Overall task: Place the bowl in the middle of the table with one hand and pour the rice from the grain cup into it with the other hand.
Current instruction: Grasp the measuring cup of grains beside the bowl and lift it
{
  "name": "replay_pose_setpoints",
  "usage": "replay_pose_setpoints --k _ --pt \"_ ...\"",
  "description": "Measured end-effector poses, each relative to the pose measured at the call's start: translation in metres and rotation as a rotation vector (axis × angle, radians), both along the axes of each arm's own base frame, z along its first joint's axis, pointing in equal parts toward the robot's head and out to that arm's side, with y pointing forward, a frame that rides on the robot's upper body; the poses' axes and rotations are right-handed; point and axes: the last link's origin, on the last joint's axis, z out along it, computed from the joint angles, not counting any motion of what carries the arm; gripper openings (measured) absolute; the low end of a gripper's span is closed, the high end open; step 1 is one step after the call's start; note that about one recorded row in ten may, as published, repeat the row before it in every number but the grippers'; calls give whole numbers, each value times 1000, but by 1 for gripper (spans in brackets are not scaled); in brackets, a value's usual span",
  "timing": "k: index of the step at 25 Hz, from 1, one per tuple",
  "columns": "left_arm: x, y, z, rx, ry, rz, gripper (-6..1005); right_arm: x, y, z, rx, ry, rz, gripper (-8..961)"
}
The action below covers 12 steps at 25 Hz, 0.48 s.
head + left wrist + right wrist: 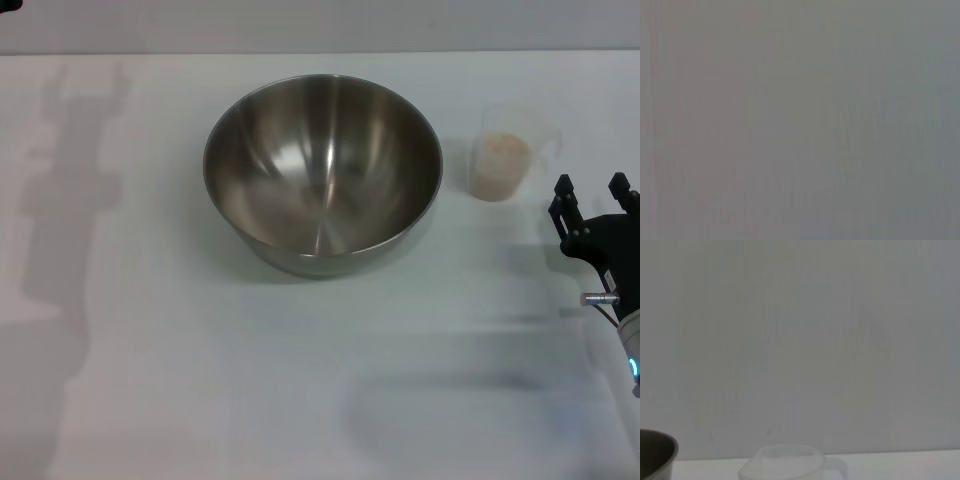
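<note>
While the bowl [323,172] stands upright near the middle of the table [200,400], a little toward the far side, its shiny grey inside holds nothing that can be seen. Just to its right, apart from it, stands the grain cup [505,155], upright, with rice [499,166] filling roughly its lower half as a pale beige mass. The cup's handle points to the right, toward the table's right side.

Nearer than the cup and further right, the right gripper [593,192] hovers close to the right border of the head view, its two dark fingers spread apart with nothing between them and their tips pointing toward the far side. It is near the cup without touching it. Its arm is cut off at the border.

Wide bare tabletop lies in front of the bowl and to its left. The table's far edge runs just behind the bowl and cup.

From the right wrist, only the cup's rim [785,460] and the bowl's rim [657,452] show low down, against a blank wall. The left wrist view is a flat grey blur with nothing to make out. Only a dark arm-shaped shadow [60,210] falls on the table's left side; the left gripper itself is out of sight.
</note>
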Motion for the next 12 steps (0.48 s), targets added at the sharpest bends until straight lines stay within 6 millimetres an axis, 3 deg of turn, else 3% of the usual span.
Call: replay_pose_setpoints --k 12 --pt "-1 -1 1 2 3 1 793 1 11 -3 -41 -19 -8 550"
